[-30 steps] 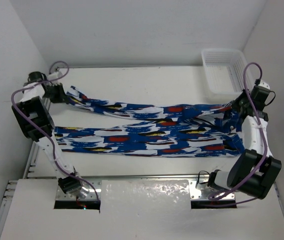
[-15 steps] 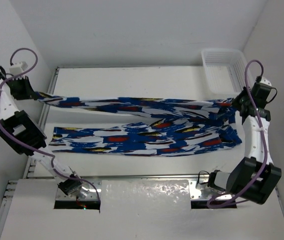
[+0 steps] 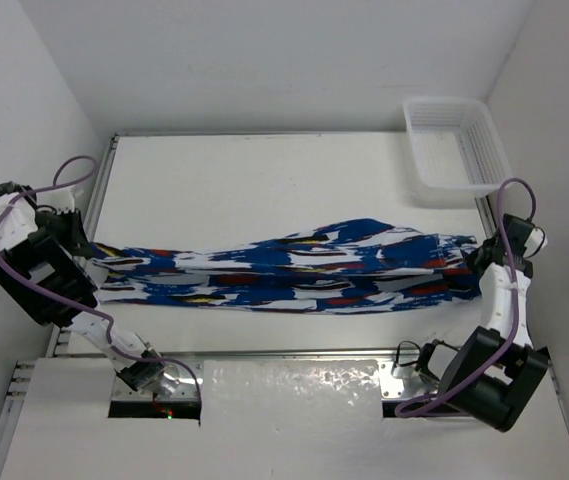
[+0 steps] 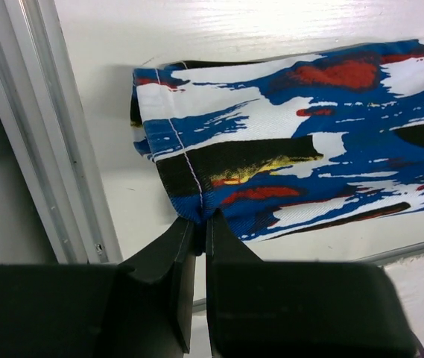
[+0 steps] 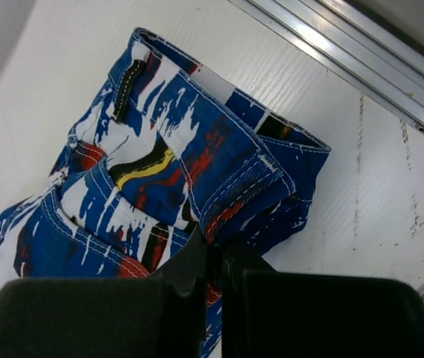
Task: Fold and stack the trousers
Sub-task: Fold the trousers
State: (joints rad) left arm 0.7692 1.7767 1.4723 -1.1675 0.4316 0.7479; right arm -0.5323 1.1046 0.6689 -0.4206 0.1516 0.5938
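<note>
The trousers (image 3: 294, 265), royal blue with white, red, black and yellow patches, lie stretched left to right across the table, one leg laid over the other. My left gripper (image 3: 82, 250) is shut on the leg hem (image 4: 185, 186) at the left table edge. My right gripper (image 3: 476, 262) is shut on the waistband (image 5: 234, 186) at the right end, low over the table. In both wrist views the black fingers (image 4: 174, 246) pinch fabric between their tips.
A white plastic basket (image 3: 451, 147) stands at the back right corner. An aluminium rail (image 4: 48, 149) runs along the left table edge, and another rail (image 5: 361, 52) runs along the right edge. A white board (image 3: 294, 390) covers the near edge between the arm bases.
Both grippers carried the far leg and waist toward me, laying the far leg over the near leg. The left arm swung from the back left to the left table edge.
</note>
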